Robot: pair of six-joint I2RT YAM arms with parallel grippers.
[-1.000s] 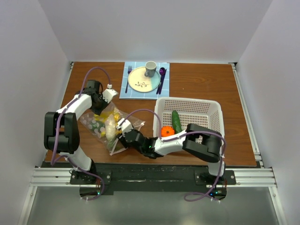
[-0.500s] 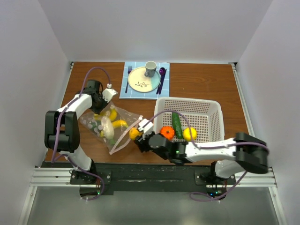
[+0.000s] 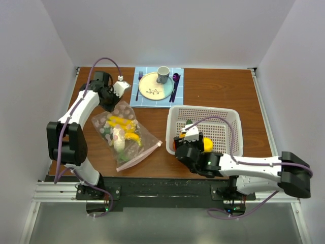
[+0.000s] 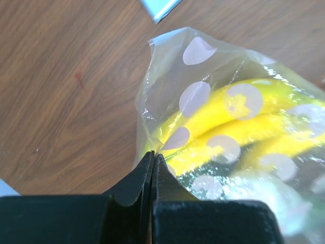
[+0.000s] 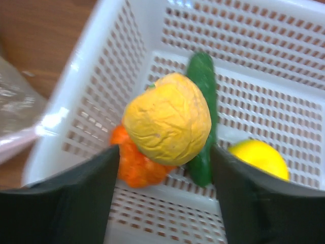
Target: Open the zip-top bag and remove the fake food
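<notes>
Overhead: zip-top bag (image 3: 127,137) lies left of the basket (image 3: 203,108), left gripper (image 3: 112,99) at its far corner. Left wrist: jaws clamped thin on the film, yellow banana (image 4: 238,129) inside; slick plastic could slip. Right wrist: right gripper (image 5: 165,150) releases a yellow fruit (image 5: 167,117) by the basket's near-left corner; dropped here, it may bounce out.

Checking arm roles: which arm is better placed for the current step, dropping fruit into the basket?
Right. The right hand is releasing a yellow fruit over the white basket; the left hand is pinching the zip-top bag by its corner, away from it.
</notes>
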